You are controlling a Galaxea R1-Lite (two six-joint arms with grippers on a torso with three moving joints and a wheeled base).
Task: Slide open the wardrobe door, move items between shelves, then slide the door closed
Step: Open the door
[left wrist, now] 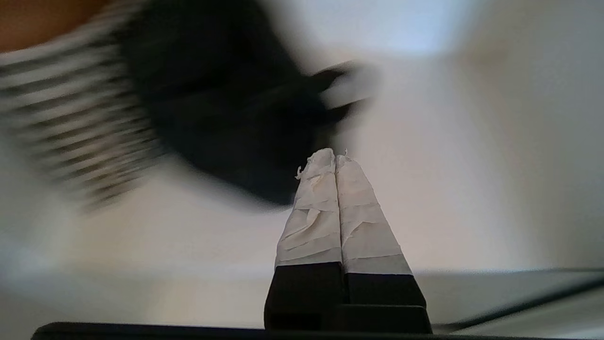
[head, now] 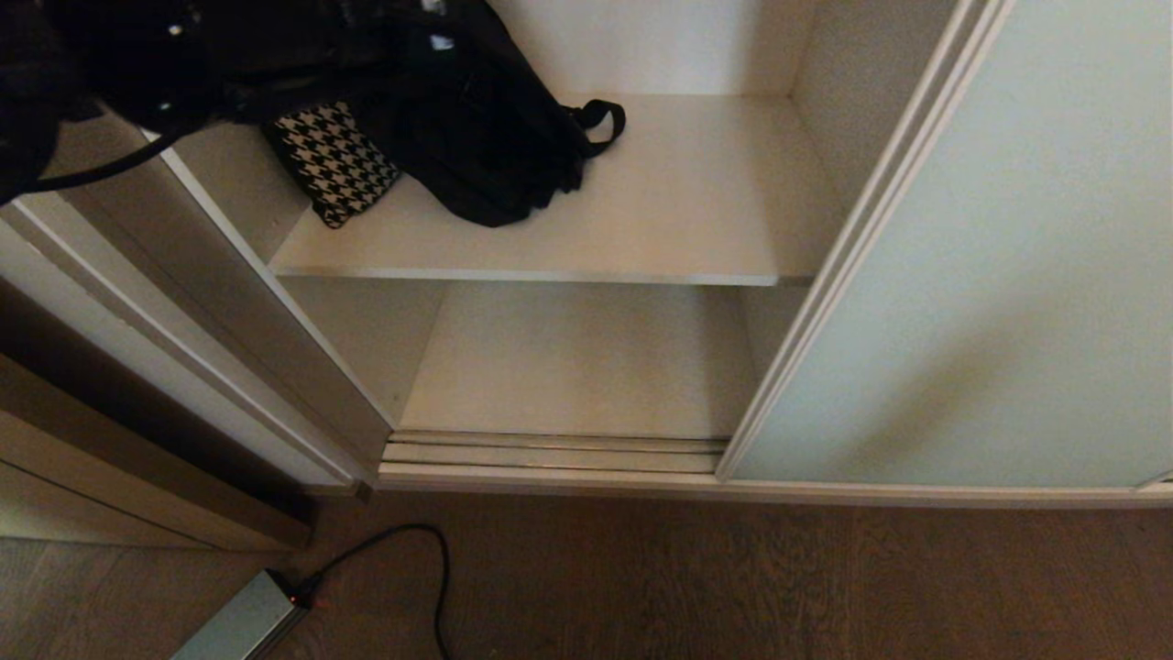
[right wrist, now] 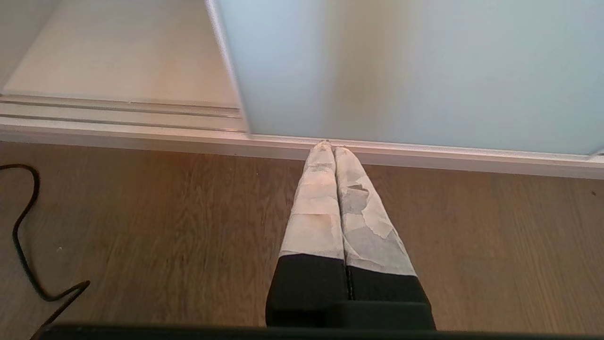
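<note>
Black bag [head: 476, 119] lies slumped, strap looped, on white shelf [head: 696, 202].

Black bag [head: 476, 119], black-and-white houndstooth pouch [head: 334, 160], white shelf [head: 641, 229], pale blue-green door [head: 999, 302].

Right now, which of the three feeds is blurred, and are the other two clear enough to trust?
Left wrist view: heavy motion smear across the black bag and a striped item; only the left gripper stays crisp. Head view: sharp but dim, the lower shelf shaded. Right wrist view: sharp, soft shading on the sliding door.
</note>
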